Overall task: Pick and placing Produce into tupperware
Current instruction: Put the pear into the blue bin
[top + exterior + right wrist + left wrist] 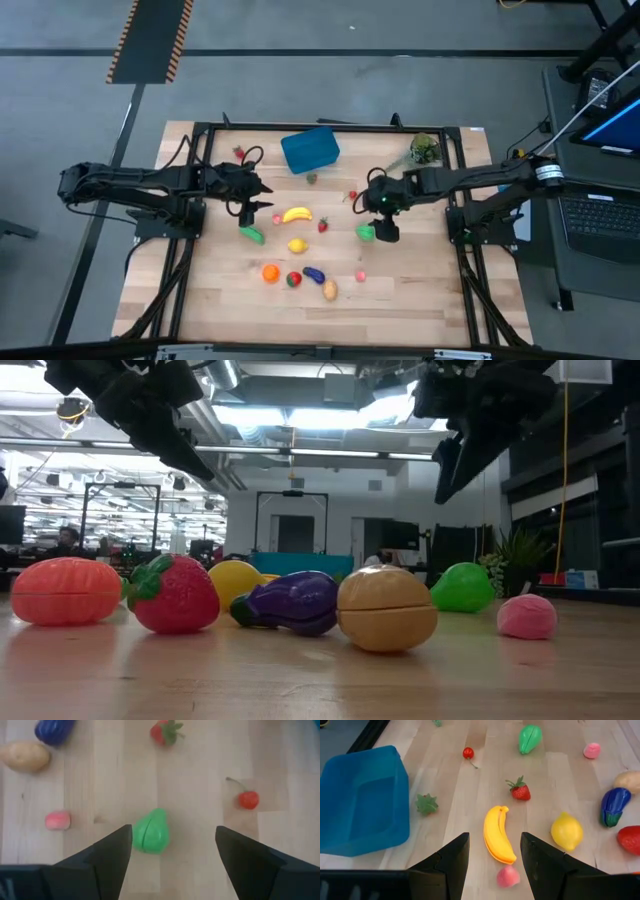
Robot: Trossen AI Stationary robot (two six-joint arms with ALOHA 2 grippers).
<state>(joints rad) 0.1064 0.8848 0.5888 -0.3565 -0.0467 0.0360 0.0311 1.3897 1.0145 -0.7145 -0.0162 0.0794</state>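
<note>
The blue tupperware (310, 150) stands at the table's far middle, with nothing in it as far as the left wrist view (362, 802) shows. Produce lies loose on the wood: a yellow banana (498, 834), a lemon (567, 831), a strawberry (520, 790), a green pear-shaped piece (150, 831), a cherry (248, 799), an eggplant (314, 274), a potato (329, 290) and an orange (270, 272). My left gripper (255, 207) hangs open above the table, just left of the banana. My right gripper (174, 837) hangs open above the green piece (366, 232), clear of it.
A leafy plant sprig (424, 150) lies at the far right, and a small green leaf piece (426, 803) lies beside the tupperware. A green cucumber (251, 234) and a pink piece (361, 275) also lie loose. A black frame (330, 128) borders the table. A laptop (600, 215) stands off its right side.
</note>
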